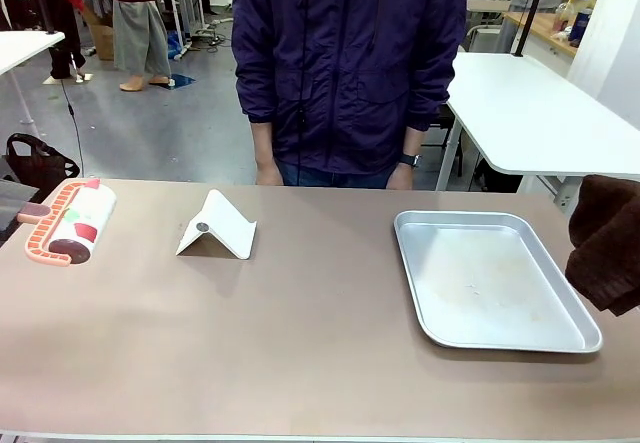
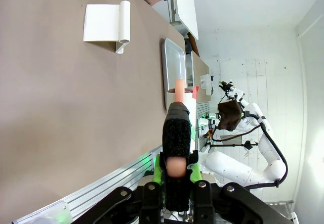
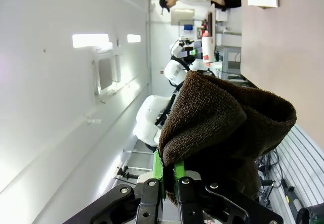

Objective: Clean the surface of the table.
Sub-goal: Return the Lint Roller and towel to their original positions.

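While my left hand (image 2: 176,176) is hovering off the counter's left end, it is pinching the dark handle of a lint roller (image 1: 73,223), whose white drum and salmon guard are showing at the left edge in the front view. Just right of it, a white folded stand (image 1: 218,227) is sitting on the brownish counter (image 1: 300,343), which is stretching across the whole near ground between me and a person in a dark purple jacket (image 1: 345,63) standing at the far side. Farther right, a silver metal tray (image 1: 590,343) is lying flat on the counter. At the far right, my right hand (image 3: 169,176) is pinching a dark brown cloth (image 1: 608,243), which is hanging bunched above the counter's right end.
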Motion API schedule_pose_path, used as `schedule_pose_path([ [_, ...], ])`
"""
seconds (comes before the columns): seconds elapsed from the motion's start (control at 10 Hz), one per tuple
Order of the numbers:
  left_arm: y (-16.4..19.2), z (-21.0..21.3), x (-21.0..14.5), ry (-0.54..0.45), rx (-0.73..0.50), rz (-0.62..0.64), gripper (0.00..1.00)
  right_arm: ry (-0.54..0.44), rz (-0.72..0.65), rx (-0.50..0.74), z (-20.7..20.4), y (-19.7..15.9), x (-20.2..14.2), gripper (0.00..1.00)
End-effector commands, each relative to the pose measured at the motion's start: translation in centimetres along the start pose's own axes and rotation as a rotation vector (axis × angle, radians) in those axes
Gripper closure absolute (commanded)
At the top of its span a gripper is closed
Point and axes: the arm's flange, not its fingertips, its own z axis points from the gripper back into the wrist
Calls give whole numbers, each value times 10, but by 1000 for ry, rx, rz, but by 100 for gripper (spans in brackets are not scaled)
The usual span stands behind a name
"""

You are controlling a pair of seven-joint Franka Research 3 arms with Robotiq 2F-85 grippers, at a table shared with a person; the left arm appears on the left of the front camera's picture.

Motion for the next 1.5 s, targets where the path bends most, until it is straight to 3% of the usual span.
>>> schedule_pose_path([
  [0.0, -2, 0, 0, -5, -10, -4, 78, 2, 12, 24, 2, 3, -2, 100],
  [0.2, -2, 0, 0, -5, -10, -4, 78, 2, 12, 24, 2, 3, -2, 100],
  [0.3, 0, 0, 0, 0, 0, 0, 78, 0, 0, 0, 0, 0, 0, 90],
  [0.4, -28, -9, -4, 0, 6, -60, 78, -2, 43, 1, -16, 8, -2, 90],
  [0.5, -53, -26, 0, 49, 40, -121, 78, 27, 68, -19, -39, 18, 6, 90],
  [0.6, -75, -48, 8, 94, 150, -189, 78, -18, 57, -104, -63, 25, 22, 90],
  [0.8, -117, -96, 27, 167, 243, -243, 78, 31, 49, -212, -119, 31, 50, 90],
  [1.1, -168, -184, 57, 185, 412, -204, 78, 155, -45, -358, -214, 11, 89, 90],
  [1.3, -180, -231, 80, -4, 561, -159, 78, 16, -61, -518, -265, -21, 120, 90],
  [1.4, -181, -247, 88, -21, 622, -153, 78, -69, -22, -604, -282, -33, 132, 90],
])
